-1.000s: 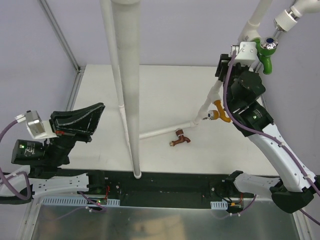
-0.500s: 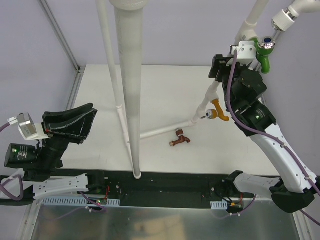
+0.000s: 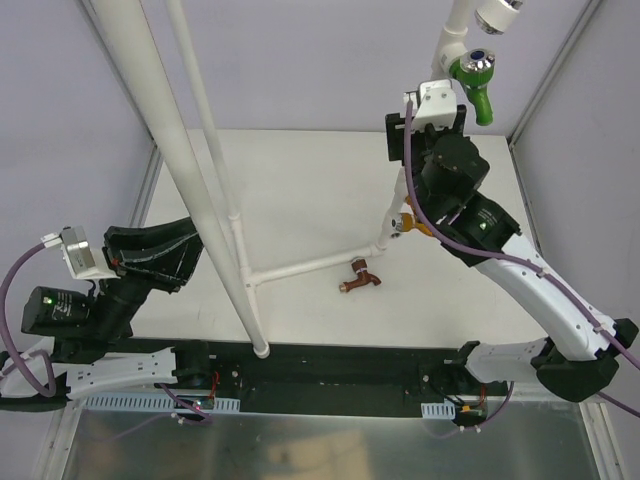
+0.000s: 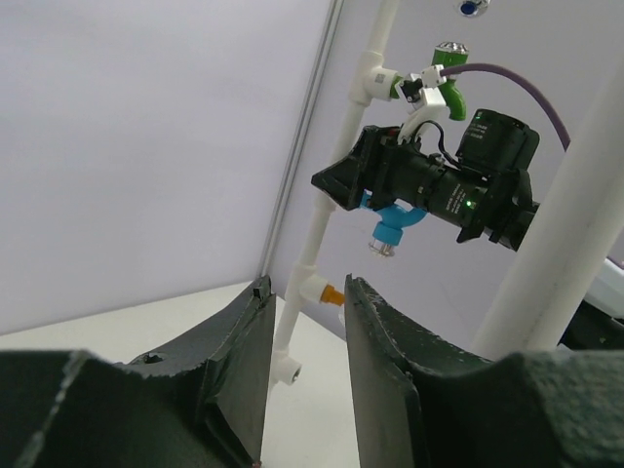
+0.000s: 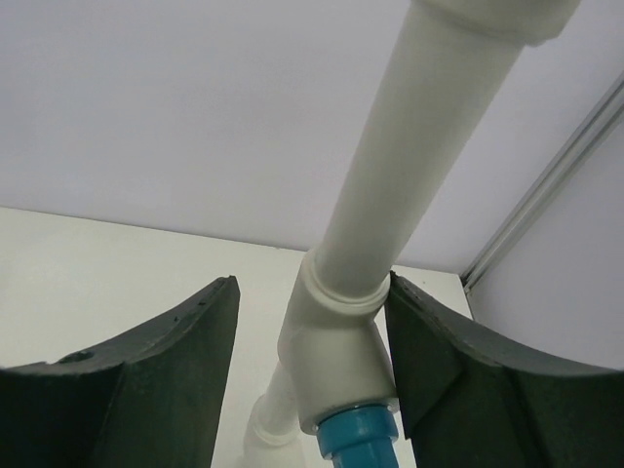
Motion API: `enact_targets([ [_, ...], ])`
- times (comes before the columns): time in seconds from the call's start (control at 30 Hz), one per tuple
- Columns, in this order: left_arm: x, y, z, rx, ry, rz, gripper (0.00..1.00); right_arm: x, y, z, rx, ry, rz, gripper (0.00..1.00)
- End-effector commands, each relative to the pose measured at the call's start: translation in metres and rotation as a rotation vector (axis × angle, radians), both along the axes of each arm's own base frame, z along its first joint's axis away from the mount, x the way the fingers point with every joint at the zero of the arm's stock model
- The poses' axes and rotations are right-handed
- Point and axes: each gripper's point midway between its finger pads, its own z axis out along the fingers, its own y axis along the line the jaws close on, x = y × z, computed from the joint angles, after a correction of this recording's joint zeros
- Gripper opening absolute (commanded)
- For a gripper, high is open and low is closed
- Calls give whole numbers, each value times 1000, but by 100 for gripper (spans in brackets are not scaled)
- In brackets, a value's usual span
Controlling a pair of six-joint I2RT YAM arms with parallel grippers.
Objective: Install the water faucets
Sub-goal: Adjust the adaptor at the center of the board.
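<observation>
Two arms, jaws parted on both.
The left arm (image 3: 110, 310) crouches low, its elbow folded behind the left jaws, which tilt upward with a narrow gap between them. The right arm (image 3: 520, 280) stretches long behind the right jaws, which are raised high and stand wider apart.

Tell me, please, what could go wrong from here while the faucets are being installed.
The right gripper stands open around the white joint holding the blue faucet, one finger almost against it; a sideways pull-out could jolt the pipe frame.
The left gripper is open and empty, so nothing steadies that frame; it might tip.
The brown faucet lies loose by the frame's low pipe and could be swept aside.
</observation>
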Motion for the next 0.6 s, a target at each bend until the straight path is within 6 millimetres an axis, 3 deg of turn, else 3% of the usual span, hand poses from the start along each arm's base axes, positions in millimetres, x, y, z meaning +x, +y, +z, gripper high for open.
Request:
enact_targets([
  [0.0, 2, 9, -1, -40, 30, 10, 38, -9, 10, -15, -126, 11, 18, 66],
  [0.23, 7, 9, -20, -9, 67, 36, 42, -49, 72, -2, -227, -79, 319, 67],
  [0.33, 10, 3, -32, 18, 86, 41, 42, -71, 102, -12, -289, -84, 449, 67],
  [0.4, 11, -5, -42, 24, 124, 25, 42, -76, 110, -13, -297, -91, 447, 67],
  [0.57, 14, -20, -60, 68, 170, 9, 43, -71, 107, -14, -295, -97, 346, 67],
])
